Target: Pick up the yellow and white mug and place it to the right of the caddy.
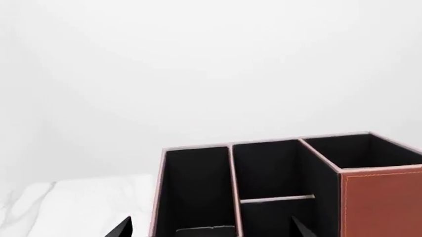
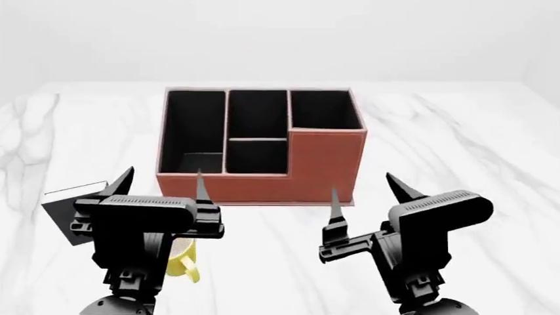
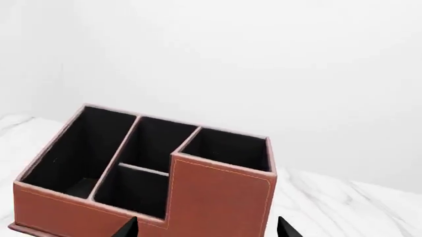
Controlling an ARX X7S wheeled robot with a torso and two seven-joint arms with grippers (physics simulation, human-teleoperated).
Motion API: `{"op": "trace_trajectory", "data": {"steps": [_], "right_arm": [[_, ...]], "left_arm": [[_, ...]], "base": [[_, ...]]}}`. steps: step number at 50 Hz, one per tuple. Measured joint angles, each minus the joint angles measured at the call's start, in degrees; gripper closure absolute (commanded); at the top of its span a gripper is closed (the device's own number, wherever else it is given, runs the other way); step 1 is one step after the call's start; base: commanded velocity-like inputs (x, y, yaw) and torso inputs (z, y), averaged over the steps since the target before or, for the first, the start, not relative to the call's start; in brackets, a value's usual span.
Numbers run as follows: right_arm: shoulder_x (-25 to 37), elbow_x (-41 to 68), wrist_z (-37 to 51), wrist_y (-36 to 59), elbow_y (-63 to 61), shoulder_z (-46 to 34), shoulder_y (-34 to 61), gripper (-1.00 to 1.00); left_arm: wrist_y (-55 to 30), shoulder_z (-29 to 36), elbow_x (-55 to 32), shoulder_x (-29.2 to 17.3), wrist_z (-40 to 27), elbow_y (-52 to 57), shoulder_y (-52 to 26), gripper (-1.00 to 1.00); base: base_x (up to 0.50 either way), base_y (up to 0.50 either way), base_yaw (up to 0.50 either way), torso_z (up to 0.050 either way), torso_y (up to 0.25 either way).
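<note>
The reddish-brown caddy [image 2: 302, 164] with black-lined compartments stands mid-table; it also fills the left wrist view [image 1: 379, 197] and the right wrist view [image 3: 218, 197]. The yellow and white mug [image 2: 182, 261] is mostly hidden under my left arm near the front edge; only a strip of yellow body and its handle show. My left gripper [image 2: 161, 185] hangs open above and just in front of the caddy's left front corner, with nothing between its fingers. In front of the caddy's right side, my right gripper [image 2: 368, 194] is open and empty too.
A small flat black book-like object [image 2: 63, 211] lies on the white marble table [image 2: 455, 144] to the left of the caddy, partly behind my left arm. A plain white wall stands behind the table.
</note>
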Motion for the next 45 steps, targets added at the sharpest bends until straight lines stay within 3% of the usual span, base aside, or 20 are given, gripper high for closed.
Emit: {"op": "trace_trajectory", "data": {"steps": [10, 26, 45], "right_arm": [[-0.4, 2.3, -3.8, 0.3, 2.4, -4.7, 1.6, -1.0], [-7.5, 1.9, -8.4, -3.7, 21.1, -18.3, 8.6, -1.0], [-10.2, 2.8, -8.9, -6.9, 30.5, -24.8, 11.2, -1.0]], "left_arm": [[-1.7, -1.2, 0.0, -0.6, -1.2, 2.3, -0.2, -1.0], [-2.8, -3.8, -0.9, -1.4, -2.6, 5.0, 0.4, -1.0], [-3.3, -4.8, -1.8, -2.0, -3.6, 6.4, 0.8, -1.0]], "base": [[0.0, 0.0, 0.0, 0.0, 0.0], [0.0, 0.0, 0.0, 0.0, 0.0], [0.0, 0.0, 0.0, 0.0, 0.0]]}}
